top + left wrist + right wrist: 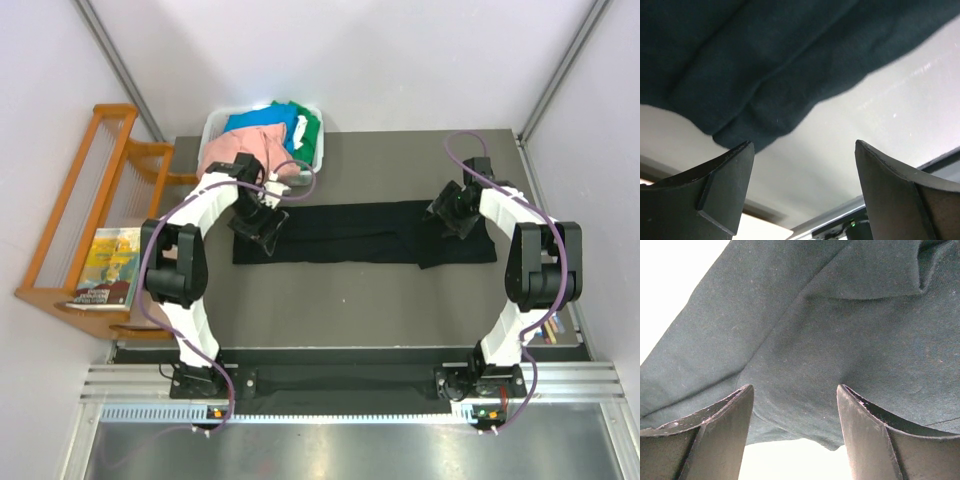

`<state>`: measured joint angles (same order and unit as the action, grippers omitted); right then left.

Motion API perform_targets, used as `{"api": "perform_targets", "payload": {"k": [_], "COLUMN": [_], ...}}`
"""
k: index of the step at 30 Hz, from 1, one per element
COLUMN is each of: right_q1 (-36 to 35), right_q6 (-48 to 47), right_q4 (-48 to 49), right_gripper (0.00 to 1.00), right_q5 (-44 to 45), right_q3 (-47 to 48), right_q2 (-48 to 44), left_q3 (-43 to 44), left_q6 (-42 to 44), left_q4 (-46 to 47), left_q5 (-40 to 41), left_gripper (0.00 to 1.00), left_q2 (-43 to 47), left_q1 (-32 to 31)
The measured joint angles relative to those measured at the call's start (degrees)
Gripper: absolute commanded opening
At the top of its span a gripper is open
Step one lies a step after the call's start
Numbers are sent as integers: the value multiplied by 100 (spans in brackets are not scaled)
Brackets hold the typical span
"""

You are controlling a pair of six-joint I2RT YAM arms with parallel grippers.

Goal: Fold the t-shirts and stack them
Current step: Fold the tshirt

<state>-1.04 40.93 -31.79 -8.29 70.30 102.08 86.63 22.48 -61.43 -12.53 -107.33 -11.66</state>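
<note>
The black t-shirt (350,232) is lying as a long folded strip across the middle of the bench (350,310). The left claw (262,228) is hovering at its 9 o'clock end, jaws spread wide and gripping nothing. The right claw (452,215) is hanging over the 3 o'clock end, jaws parted and empty. A pink shirt (232,152), a blue shirt (258,122) and a green shirt (310,128) are sitting in the white bin (212,135) at 11 o'clock.

Your left hand (262,231) and right hand (451,215) cover both ends of the black t-shirt (350,232). Each wrist view crops it.
</note>
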Motion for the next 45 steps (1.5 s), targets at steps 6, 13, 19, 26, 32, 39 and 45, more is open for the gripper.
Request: {"api": "perform_targets", "payload": {"k": [6, 13, 19, 26, 32, 39, 45], "right_q1": [9, 9, 9, 15, 37, 44, 44], "right_q6": [0, -15, -39, -44, -63, -92, -116], "right_q4": [4, 11, 11, 26, 52, 59, 52], "right_gripper": [67, 67, 67, 66, 67, 67, 66], "right_q5": [0, -4, -24, -44, -68, -142, -186], "right_q3": [0, -9, -15, -33, -177, -424, -518], "right_q2": [0, 0, -2, -4, -61, -315, -455], "left_q3": [146, 92, 48, -170, -573, -870, -1082], "left_q6": [-404, -837, -981, -997, -968, -881, -623], "left_q4": [205, 538, 616, 774, 1095, 1381, 1488], "left_q5": [-4, 140, 83, 149, 278, 459, 713], "left_gripper": [83, 83, 83, 83, 83, 82, 80], "left_q2": [-608, -868, -868, -833, -592, -426, -339], "left_q1": [0, 4, 87, 120, 98, 20, -168]}}
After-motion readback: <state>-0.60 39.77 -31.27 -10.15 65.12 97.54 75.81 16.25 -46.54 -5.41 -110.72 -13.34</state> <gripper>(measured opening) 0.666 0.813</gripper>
